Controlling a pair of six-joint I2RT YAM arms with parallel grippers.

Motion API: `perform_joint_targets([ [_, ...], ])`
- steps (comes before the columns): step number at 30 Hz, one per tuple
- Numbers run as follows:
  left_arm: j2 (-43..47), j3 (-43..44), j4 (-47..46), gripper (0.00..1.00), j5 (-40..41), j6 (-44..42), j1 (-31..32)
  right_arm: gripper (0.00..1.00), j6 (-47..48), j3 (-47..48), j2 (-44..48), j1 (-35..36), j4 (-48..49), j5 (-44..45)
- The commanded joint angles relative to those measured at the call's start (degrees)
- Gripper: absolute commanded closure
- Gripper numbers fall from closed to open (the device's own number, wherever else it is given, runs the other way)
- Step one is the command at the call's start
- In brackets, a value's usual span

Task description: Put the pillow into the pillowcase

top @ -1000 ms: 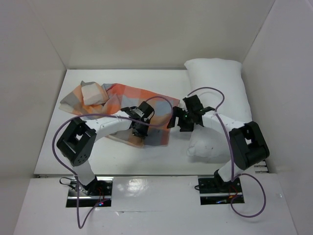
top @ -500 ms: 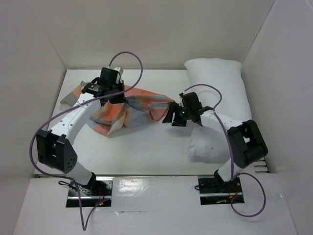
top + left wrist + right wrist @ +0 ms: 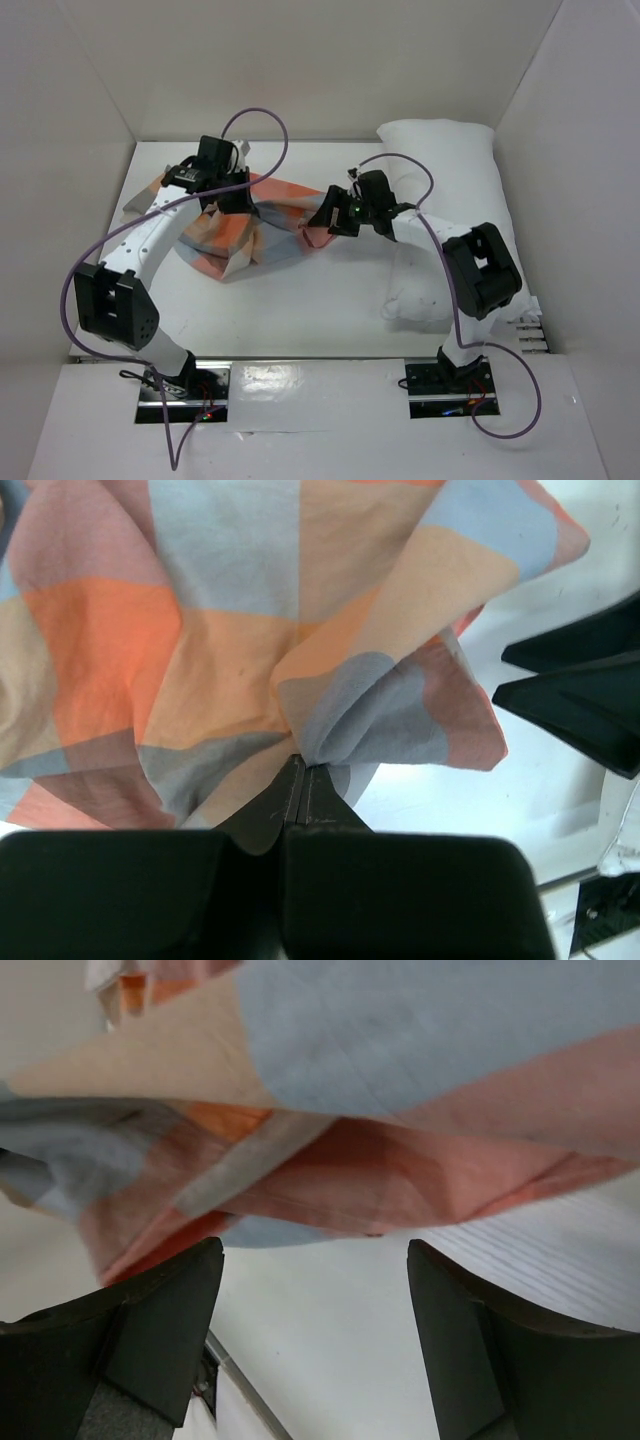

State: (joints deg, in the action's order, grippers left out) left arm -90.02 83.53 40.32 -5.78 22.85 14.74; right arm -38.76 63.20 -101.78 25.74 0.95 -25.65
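Note:
The checked pillowcase (image 3: 262,222) hangs bunched at the centre left of the table, raised by my left gripper (image 3: 225,192). That gripper (image 3: 303,767) is shut on a fold of the pillowcase (image 3: 250,630), which spreads out beyond it. My right gripper (image 3: 330,214) is open at the pillowcase's right-hand corner. In the right wrist view the hem of the pillowcase (image 3: 400,1090) sits just past the right gripper (image 3: 315,1260), with nothing between its fingers (image 3: 165,1310). The white pillow (image 3: 450,165) lies along the right side, partly under the right arm.
White walls close in the table (image 3: 310,300) on the left, back and right. Purple cables loop above both arms. The right gripper's black fingers (image 3: 580,695) show at the right edge of the left wrist view.
My left arm moved up and back, and slightly left, lifting the pillowcase into a hanging bunch. My right gripper moved left, off the pillow, up to the pillowcase's right corner.

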Motion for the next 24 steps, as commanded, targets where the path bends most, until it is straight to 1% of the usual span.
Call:
perform_joint_targets([
  [1,-0.2,0.9,2.4,1.0,-2.8,-2.2,-0.3,0.18,-3.0,1.8,0.8,0.2,8.5,-2.6],
  [2,0.8,0.1,2.4,1.0,-3.4,-2.2,-0.3,0.18,-3.0,1.8,0.8,-0.4,7.7,-1.3],
  [4,3.9,-3.4,2.4,1.0,-3.4,-1.5,-0.3,0.14,-3.0,2.5,-0.2,-0.4,7.7,-0.2],
  [7,6.9,-4.9,1.9,1.0,-3.4,-1.5,-0.3,0.1,-4.5,5.0,-3.9,-0.4,7.7,-3.5],
  [10,7.8,-4.9,2.6,1.0,-3.4,-1.5,-0.3,0.07,-6.5,3.5,-5.1,-0.4,13.2,-4.1],
  [11,8.4,-4.9,3.1,1.0,-3.4,-1.5,-0.3,0.07,-7.8,1.6,-5.1,-0.4,15.4,-3.1],
  [12,9.2,-4.9,3.1,1.0,-3.4,-1.5,-0.3,0.06,-7.8,0.8,-5.1,-0.4,19.4,-2.3],
  [16,10.9,-5.9,4.5,1.0,-3.4,-1.5,-0.3,0.04,-7.3,1.7,-6.5,-1.6,18.8,-1.0],
  [19,12.7,-7.5,5.6,1.0,-2.7,-2.9,-0.3,0.04,-8.7,0.6,-7.1,-1.7,22.7,-0.2],
  [20,13.4,-8.5,5.6,1.0,-2.7,-3.4,-0.3,0.05,-8.7,0.6,-7.1,-1.7,22.7,0.5],
  [21,13.4,-8.6,5.6,1.0,-2.1,-3.4,-0.3,0.11,-9.2,0.6,-7.9,-1.7,22.7,0.5],
  [22,13.9,-9.6,5.6,1.0,-1.5,-3.4,-0.3,0.45,-9.2,1.3,-7.9,-1.7,22.7,1.2],
  [23,13.9,-9.6,6.1,1.0,-0.7,-3.4,-0.3,0.69,-9.2,1.8,-7.9,-1.7,22.0,1.2],
  [24,13.9,-10.3,6.1,1.0,0.1,-3.4,-0.3,0.89,-9.2,2.4,-7.9,-1.7,21.1,1.2],
])
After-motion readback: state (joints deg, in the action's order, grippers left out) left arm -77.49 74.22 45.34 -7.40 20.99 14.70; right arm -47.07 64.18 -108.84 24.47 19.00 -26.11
